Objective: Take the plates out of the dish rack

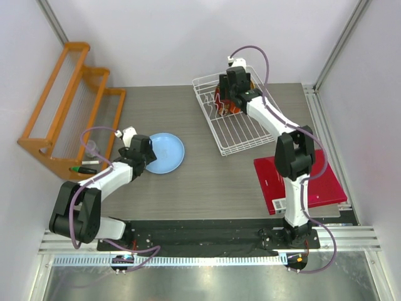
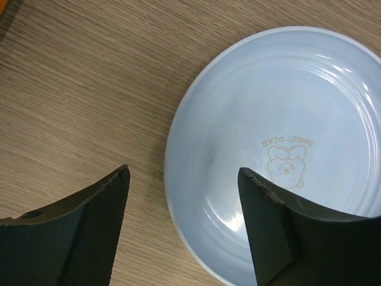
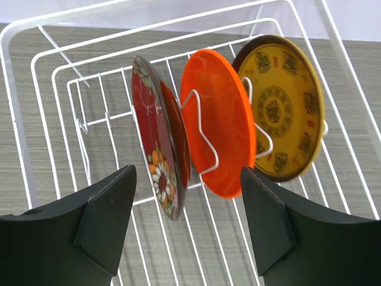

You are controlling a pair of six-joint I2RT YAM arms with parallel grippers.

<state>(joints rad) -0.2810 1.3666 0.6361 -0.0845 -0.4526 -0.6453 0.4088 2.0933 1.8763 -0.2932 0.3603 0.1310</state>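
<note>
lt blue plate (image 2: 238,119) w/ bear print (image 2: 287,162)

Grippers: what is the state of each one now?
Left gripper: open, empty, above the blue plate.
Right gripper: open, empty, before the plates in the rack.

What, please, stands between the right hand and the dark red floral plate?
Nothing visible. The open right hand faces the dark red floral round plate; the plain orange round plate stands close beside it in the white wire dish rack.
</note>
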